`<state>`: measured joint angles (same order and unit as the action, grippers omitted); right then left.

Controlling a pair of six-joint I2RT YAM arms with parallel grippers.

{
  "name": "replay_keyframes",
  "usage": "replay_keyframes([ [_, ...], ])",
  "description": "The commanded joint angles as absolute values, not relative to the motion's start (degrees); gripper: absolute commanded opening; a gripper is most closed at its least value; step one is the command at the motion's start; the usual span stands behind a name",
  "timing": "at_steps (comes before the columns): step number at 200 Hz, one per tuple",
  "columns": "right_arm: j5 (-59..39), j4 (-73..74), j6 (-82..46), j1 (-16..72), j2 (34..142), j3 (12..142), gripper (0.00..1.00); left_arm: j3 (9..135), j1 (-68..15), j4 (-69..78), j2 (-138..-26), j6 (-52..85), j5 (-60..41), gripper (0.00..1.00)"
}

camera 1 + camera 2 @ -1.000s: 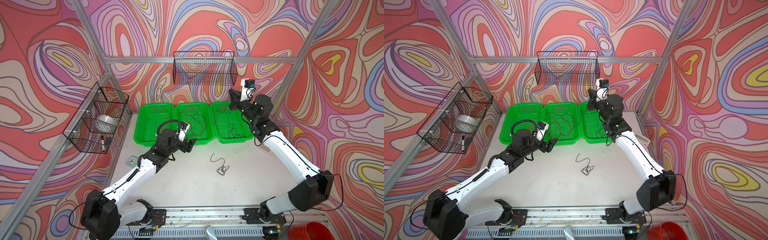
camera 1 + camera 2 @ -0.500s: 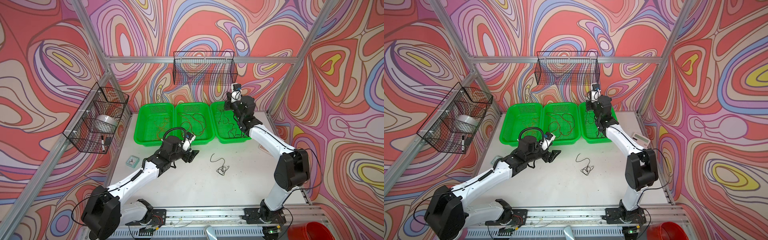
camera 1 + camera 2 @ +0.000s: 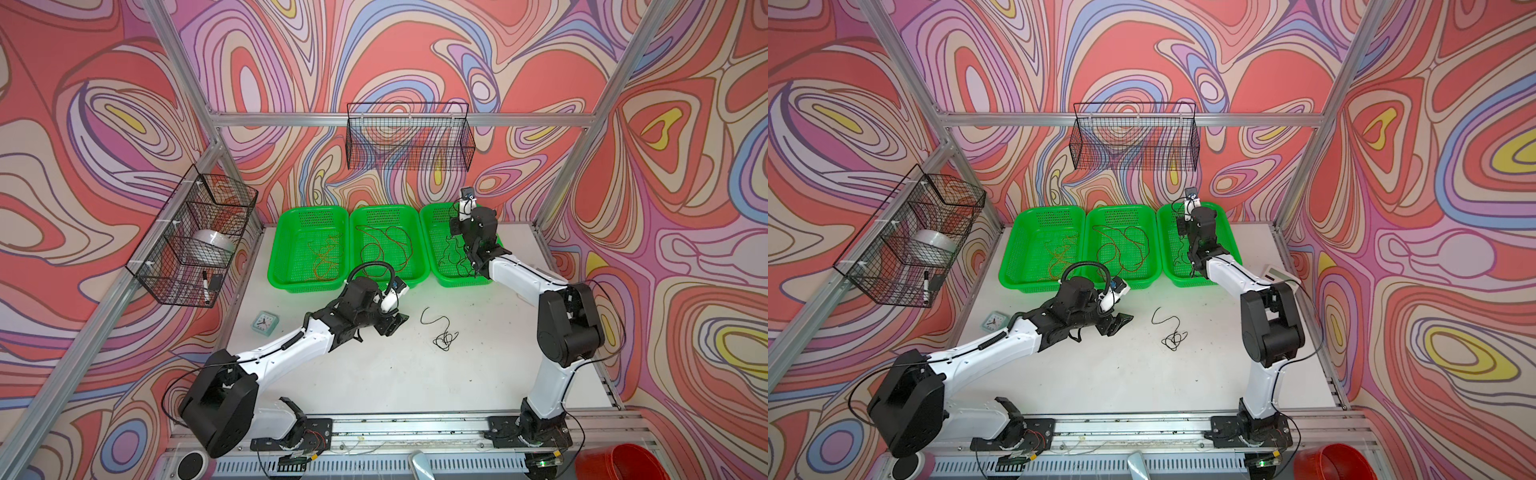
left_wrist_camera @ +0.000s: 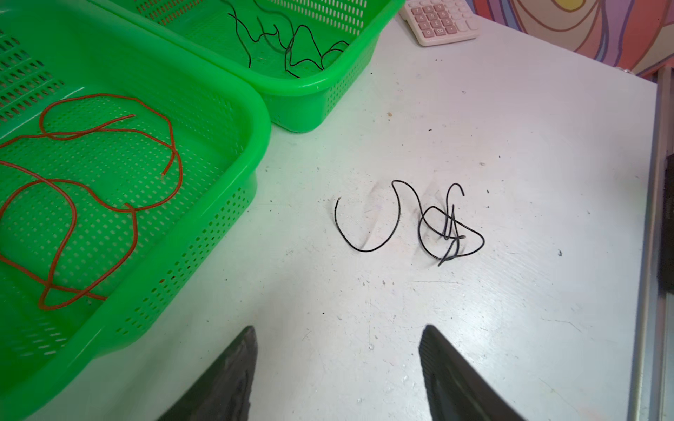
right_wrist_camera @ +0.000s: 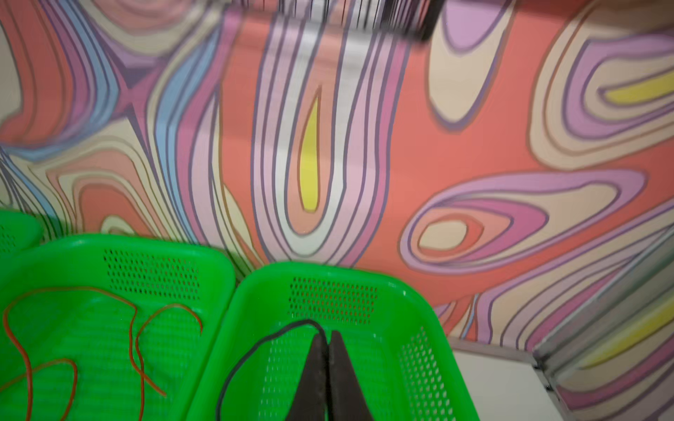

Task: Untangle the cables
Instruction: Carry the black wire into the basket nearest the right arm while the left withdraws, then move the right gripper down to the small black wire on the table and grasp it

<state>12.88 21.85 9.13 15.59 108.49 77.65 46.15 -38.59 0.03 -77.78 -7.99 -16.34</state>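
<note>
Left fingers (image 4: 233, 371) apart: we aim for free end of knotted cable (image 4: 449, 233) on desk (image 4: 510, 328), not knot. Right fingers (image 5: 315, 368) together, pinching 2nd black cable (image 5: 233, 368).

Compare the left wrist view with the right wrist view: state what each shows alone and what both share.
Only the left wrist view: the left gripper, open; the loose black cable tangled on the table; a calculator. Only the right wrist view: the right gripper, shut on the held black cable, and the patterned wall. Both: the middle basket with its red cable, and the right basket.
</note>
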Motion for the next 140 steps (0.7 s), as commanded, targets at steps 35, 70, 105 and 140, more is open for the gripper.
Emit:
replay_keyframes([
  [35, 16.40, 8.07, 6.51, 15.12, 108.71, 78.46, 0.56, 47.92, -40.68, 1.19, -79.80, -8.61, -16.11, 0.72],
  [70, 16.57, -3.19, 6.06, 15.12, 100.53, 77.94, 0.78, 47.06, -40.96, 4.09, -79.79, -5.27, -13.92, 0.72],
  [105, 14.65, -13.52, 3.19, 15.91, 90.91, 73.92, 0.80, 44.99, -40.96, 8.00, -76.59, -2.77, -10.47, 0.72],
  [140, 9.58, -18.48, 1.57, 23.42, 81.84, 62.47, 0.78, 42.01, -40.96, 10.60, -72.04, -1.01, -4.88, 0.72],
])
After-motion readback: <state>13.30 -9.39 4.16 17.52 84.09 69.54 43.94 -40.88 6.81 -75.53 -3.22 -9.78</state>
